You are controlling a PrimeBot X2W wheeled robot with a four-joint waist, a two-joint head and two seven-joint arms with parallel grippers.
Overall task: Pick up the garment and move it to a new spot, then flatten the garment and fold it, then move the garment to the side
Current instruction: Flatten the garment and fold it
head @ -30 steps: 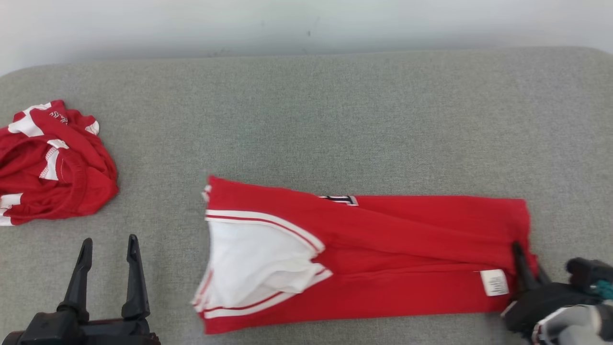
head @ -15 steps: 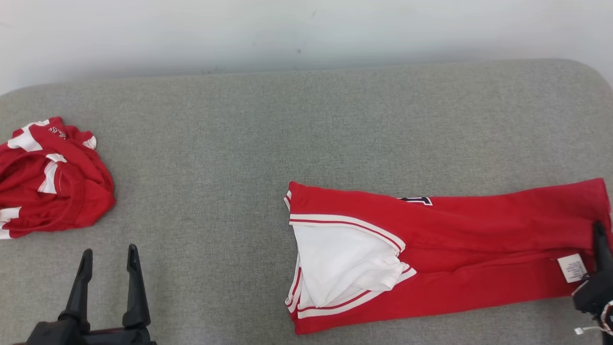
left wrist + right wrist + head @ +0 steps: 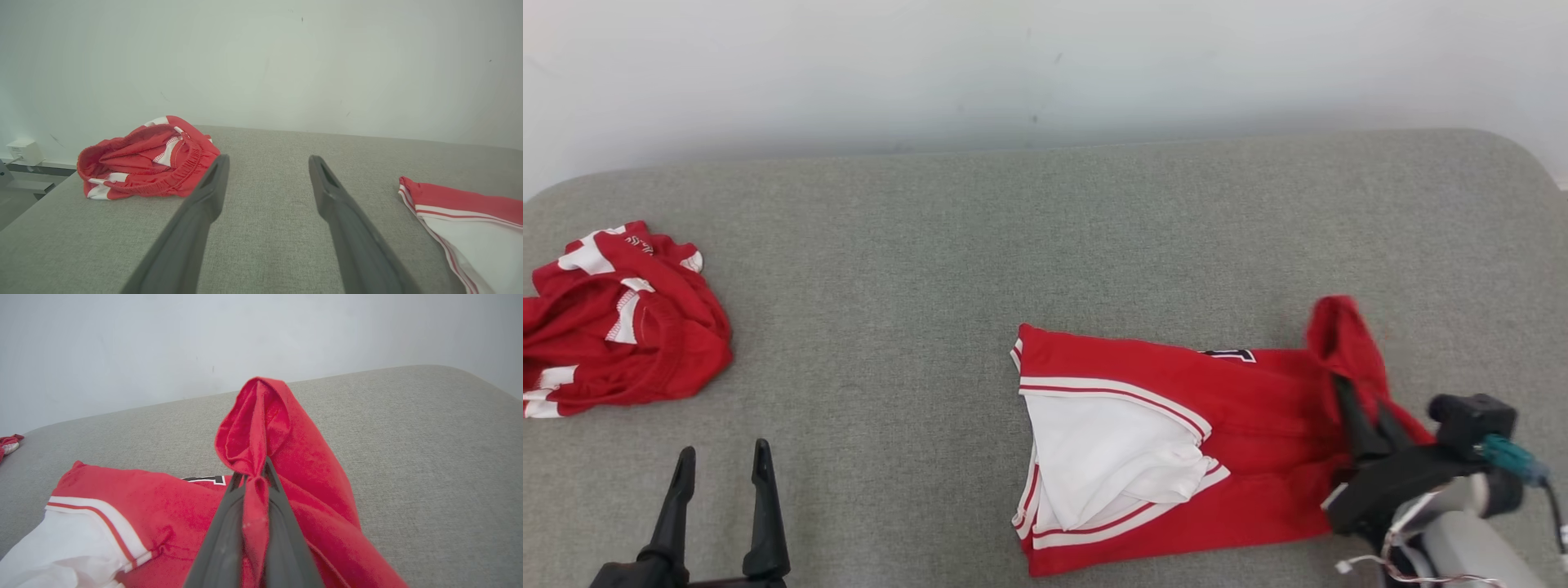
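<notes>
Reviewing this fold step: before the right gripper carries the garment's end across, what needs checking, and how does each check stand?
1. Right gripper shut on garment: ok.
2. Gripped end raised off grey surface: ok.
3. Every layer caught in the grip: cannot tell.
4. Rest of garment lying smooth: not ok, white panel is rumpled.
5. Left gripper open, apart from garment: ok.
6. Second garment away from the fold path: ok, crumpled at far left.

I count two red garments, the folded garment (image 3: 1176,457) and the crumpled garment (image 3: 621,327); two grippers, the left gripper (image 3: 724,451) and the right gripper (image 3: 1357,398); one grey pad (image 3: 1045,245).
</notes>
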